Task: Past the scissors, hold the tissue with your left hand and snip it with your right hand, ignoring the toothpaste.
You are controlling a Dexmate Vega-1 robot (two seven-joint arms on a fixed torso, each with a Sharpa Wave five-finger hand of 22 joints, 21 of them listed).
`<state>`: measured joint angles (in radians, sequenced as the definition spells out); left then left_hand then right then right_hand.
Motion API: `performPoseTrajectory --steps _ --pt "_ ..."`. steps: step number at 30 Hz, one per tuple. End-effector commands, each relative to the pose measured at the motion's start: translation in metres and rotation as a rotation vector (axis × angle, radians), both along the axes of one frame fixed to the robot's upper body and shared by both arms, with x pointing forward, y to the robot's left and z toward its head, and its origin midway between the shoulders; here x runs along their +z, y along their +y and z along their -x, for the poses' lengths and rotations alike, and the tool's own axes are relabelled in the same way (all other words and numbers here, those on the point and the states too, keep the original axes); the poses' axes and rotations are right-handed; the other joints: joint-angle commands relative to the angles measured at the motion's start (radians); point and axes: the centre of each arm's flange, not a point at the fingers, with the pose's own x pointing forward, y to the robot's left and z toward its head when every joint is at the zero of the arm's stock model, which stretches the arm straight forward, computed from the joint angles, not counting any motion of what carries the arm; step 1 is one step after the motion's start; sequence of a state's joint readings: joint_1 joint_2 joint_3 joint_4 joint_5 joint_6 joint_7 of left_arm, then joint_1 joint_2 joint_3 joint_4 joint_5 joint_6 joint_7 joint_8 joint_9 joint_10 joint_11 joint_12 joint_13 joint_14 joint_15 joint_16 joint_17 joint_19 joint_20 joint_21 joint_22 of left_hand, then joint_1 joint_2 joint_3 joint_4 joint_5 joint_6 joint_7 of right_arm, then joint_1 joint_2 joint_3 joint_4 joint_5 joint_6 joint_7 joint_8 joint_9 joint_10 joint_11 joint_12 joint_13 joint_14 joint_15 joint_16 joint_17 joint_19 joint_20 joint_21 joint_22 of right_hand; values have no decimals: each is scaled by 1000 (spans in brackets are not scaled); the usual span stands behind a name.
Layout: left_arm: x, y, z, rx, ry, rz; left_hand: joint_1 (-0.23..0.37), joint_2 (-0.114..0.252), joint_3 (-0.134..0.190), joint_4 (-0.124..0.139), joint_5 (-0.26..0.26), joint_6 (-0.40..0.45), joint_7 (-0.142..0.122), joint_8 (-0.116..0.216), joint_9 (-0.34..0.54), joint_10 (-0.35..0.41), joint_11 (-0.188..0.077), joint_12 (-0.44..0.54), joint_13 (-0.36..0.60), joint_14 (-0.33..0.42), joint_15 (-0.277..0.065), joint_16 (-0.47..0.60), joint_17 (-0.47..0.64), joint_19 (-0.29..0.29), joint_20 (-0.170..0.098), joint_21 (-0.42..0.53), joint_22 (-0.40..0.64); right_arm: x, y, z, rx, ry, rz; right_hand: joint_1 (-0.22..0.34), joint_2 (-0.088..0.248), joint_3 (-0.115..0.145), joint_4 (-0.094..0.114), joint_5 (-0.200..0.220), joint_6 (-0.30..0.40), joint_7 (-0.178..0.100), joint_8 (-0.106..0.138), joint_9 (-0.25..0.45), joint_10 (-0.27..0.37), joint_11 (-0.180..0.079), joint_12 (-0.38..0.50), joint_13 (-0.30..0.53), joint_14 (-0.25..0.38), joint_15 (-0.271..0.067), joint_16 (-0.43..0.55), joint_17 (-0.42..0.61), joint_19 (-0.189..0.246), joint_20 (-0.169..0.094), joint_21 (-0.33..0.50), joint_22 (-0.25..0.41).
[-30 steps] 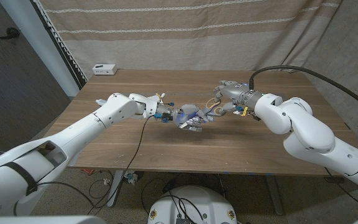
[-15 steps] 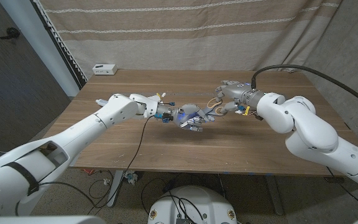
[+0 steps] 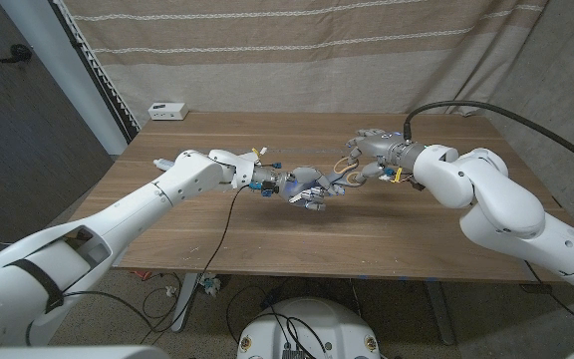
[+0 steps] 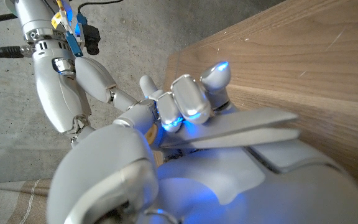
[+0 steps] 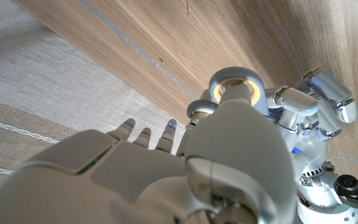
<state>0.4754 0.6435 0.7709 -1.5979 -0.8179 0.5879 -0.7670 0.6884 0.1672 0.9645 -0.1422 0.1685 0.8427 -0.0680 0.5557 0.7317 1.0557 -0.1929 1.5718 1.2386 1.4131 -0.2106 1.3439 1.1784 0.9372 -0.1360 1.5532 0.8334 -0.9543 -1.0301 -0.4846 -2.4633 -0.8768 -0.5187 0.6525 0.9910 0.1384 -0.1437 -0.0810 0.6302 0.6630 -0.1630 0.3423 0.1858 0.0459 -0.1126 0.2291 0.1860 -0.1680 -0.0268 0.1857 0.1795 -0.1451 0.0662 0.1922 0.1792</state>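
Table point(image 3: 267, 244) of brown wood carries one small white box point(image 3: 168, 110), well left of the left hand and further back, near the far corner; any writing on it is too small to read. One left hand point(image 3: 307, 188) hovers over the middle of the table, its fingers curled in and lit by a blue glow. Whether they grip the tissue I cannot tell, since the curled fingers hide what lies inside. Just right of the left hand sits one pair of scissors point(image 3: 345, 165), its pale ring handle showing; the right wrist view shows the same ring point(image 5: 237, 91) at the fingers of the right hand. One right hand point(image 3: 367, 148), just right of and beyond the left hand, grasps the scissors, nearly touching the left hand's fingertips
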Motion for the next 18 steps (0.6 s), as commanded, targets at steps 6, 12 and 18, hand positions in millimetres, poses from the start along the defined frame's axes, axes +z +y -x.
performPoseTrajectory --steps 6,12,18 --pt "1 -2 3 -1 -19 -6 13 2 -2 -1 -2 8 -7 -8 -1 -10 0 3 4 -4 0 -2 3 -6 -75 0 0 -4 4 -5 10 26 38 4 5 -10 0 9 -19 11 -16 3 -6 7 1 4 -42 -16 -2 1 -7 0 1 1" --pt "0 -2 4 -5 -16 -1 14 2 -2 -1 -2 8 -6 -7 2 -11 0 3 4 -4 0 -3 3 -6 -75 1 0 -4 4 -5 6 16 47 10 2 -13 -3 12 11 17 -9 6 11 14 6 5 -31 -24 2 1 2 -2 5 1" --pt "-1 -1 5 -7 -14 0 15 2 -3 -2 -2 10 -6 -9 -1 -11 0 3 4 -3 0 -3 3 -7 -75 0 -2 -5 4 -3 6 -5 48 22 -8 -21 -10 16 97 18 31 24 64 7 23 6 -1 -33 10 1 25 -4 13 1"
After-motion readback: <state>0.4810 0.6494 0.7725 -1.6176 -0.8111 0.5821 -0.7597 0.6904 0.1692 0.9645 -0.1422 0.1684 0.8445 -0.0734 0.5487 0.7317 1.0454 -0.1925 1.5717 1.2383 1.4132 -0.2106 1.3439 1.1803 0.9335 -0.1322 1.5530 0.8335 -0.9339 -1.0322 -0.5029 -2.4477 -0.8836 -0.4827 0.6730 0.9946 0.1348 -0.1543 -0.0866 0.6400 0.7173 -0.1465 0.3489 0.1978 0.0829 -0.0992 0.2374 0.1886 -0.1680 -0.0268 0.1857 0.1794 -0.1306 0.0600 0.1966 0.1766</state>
